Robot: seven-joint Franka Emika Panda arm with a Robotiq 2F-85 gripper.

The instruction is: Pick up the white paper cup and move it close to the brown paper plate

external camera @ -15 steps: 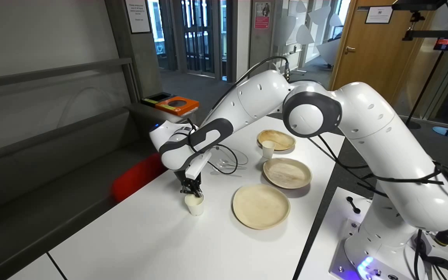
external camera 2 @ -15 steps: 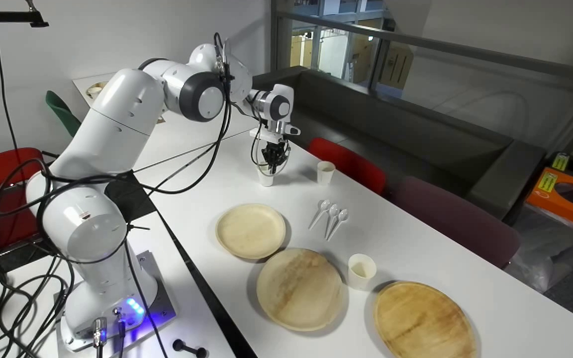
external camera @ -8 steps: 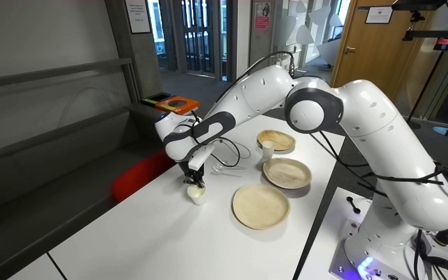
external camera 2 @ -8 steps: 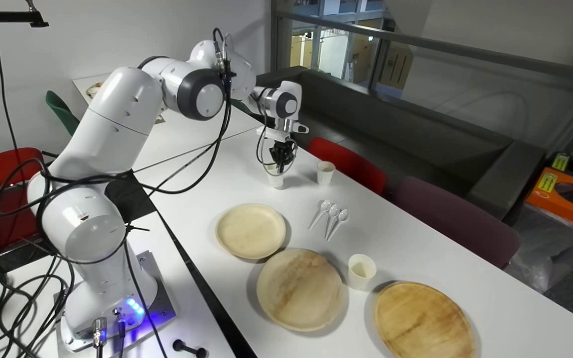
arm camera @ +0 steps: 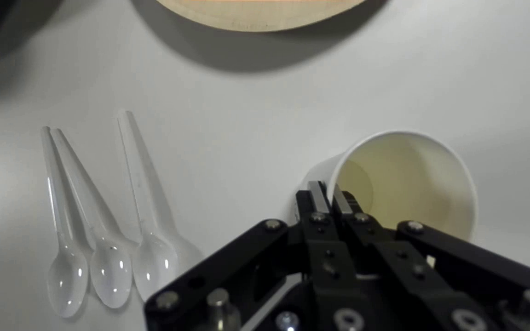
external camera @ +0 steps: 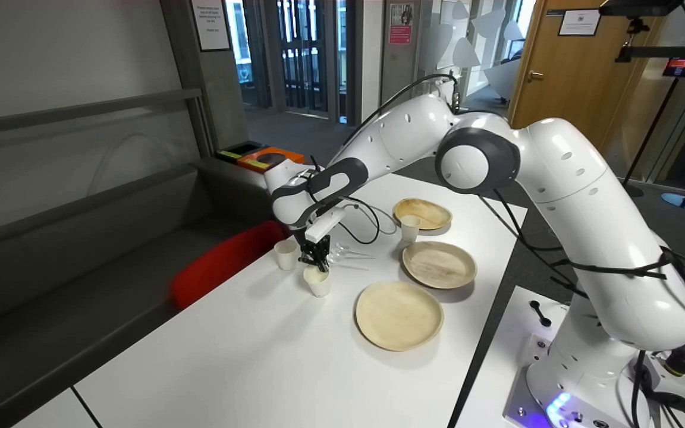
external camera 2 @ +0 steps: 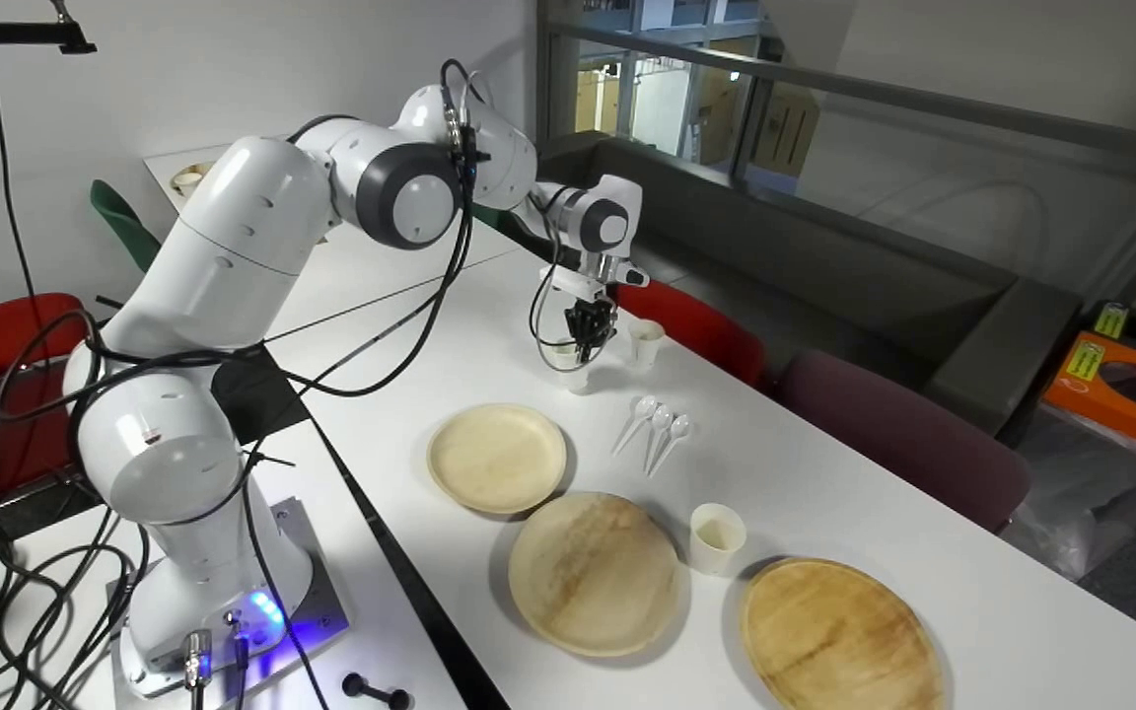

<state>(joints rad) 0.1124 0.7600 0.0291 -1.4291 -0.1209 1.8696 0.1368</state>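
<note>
In an exterior view, the front cup (external camera: 318,286) is left of the front plate (external camera: 399,315) (spoons (external camera: 339,254) behind both).

Table (external camera: 241,362) from above, wrist view closest

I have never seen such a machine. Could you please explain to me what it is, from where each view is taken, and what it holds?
This is a robot arm; its grasping end is the claw. Two views come from cameras standing apart from it, so you see arm and table together. The close view comes from a camera on its wrist, looking past the claw. On the table are three plates, three spoons and two cups. The claw holds a third cup, pinched by its wall.
</note>
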